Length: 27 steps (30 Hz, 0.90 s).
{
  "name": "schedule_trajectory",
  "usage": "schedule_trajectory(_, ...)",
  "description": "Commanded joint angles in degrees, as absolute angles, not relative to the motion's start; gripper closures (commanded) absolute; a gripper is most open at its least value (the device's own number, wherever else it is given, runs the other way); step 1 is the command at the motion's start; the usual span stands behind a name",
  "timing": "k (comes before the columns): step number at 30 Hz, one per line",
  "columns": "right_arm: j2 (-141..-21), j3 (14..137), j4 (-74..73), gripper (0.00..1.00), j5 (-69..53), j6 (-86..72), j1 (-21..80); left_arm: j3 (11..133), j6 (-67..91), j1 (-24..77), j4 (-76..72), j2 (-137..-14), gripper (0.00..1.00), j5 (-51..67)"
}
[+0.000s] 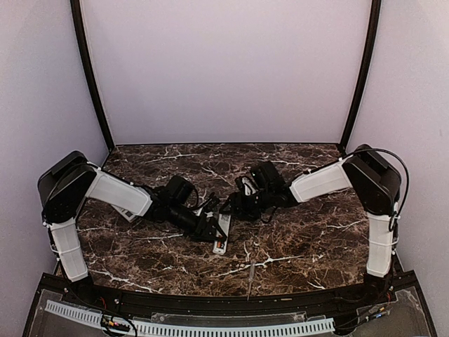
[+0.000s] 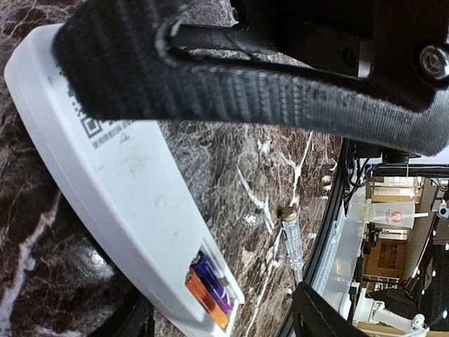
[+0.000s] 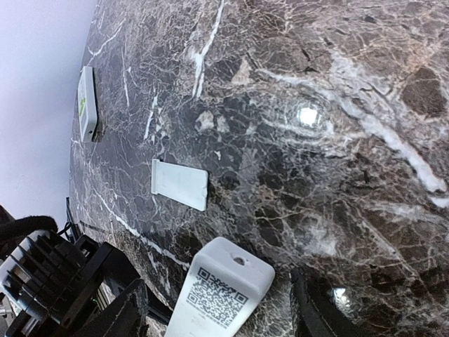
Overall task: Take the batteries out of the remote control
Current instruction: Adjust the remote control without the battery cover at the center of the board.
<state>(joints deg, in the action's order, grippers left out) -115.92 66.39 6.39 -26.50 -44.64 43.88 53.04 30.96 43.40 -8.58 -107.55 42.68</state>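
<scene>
The white remote control (image 1: pixel 222 235) lies face down at the table's centre between both arms. Its battery bay is uncovered at the near end, and two batteries (image 2: pixel 208 289), one orange and one purple, sit side by side in it. My left gripper (image 2: pixel 224 321) is open, straddling that battery end, with its right finger (image 2: pixel 324 312) well off the remote (image 2: pixel 119 182). My right gripper (image 3: pixel 217 312) is open too, straddling the far end of the remote (image 3: pixel 223 291), where the QR label is, with a gap on each side. One right finger (image 2: pixel 280 91) lies across the remote in the left wrist view.
A small white cover plate (image 3: pixel 179 184) lies flat on the marble to the left of the remote. Another white device (image 3: pixel 87 103) rests farther off near the wall. A clear-handled screwdriver (image 1: pixel 250 275) lies near the front edge, by the black rail (image 1: pixel 210 302).
</scene>
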Motion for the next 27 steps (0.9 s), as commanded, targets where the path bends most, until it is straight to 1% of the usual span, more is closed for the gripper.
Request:
schedule_trajectory(1,-118.36,67.75,7.14,0.34,-27.65,-43.99,44.34,52.60,32.82,43.92,-9.78,-105.89,0.33,43.32)
schedule_trajectory(5,-118.03,68.34,6.50,0.34,-27.49,-43.47,44.38,52.66,32.67,44.00,-8.93,-105.10,0.34,42.49)
schedule_trajectory(8,-115.08,67.95,3.98,0.33,-25.26,-42.04,44.37,51.05,32.52,43.99,-7.22,-101.19,0.33,38.41)
schedule_trajectory(14,-105.95,66.21,-7.82,0.32,-14.82,-37.20,44.21,51.90,30.19,43.33,1.35,-95.49,0.32,31.37)
schedule_trajectory(17,-101.43,64.52,-13.46,0.33,-11.58,-36.13,44.25,51.72,30.52,43.04,2.19,-93.15,0.31,28.29)
schedule_trajectory(22,-93.54,60.41,-24.73,0.36,-7.15,-41.46,46.62,52.74,29.57,40.58,3.78,-88.79,0.31,27.48)
schedule_trajectory(27,-88.46,58.91,-32.85,0.39,-3.24,-50.89,54.10,61.03,25.04,33.17,13.71,-83.84,0.30,29.43)
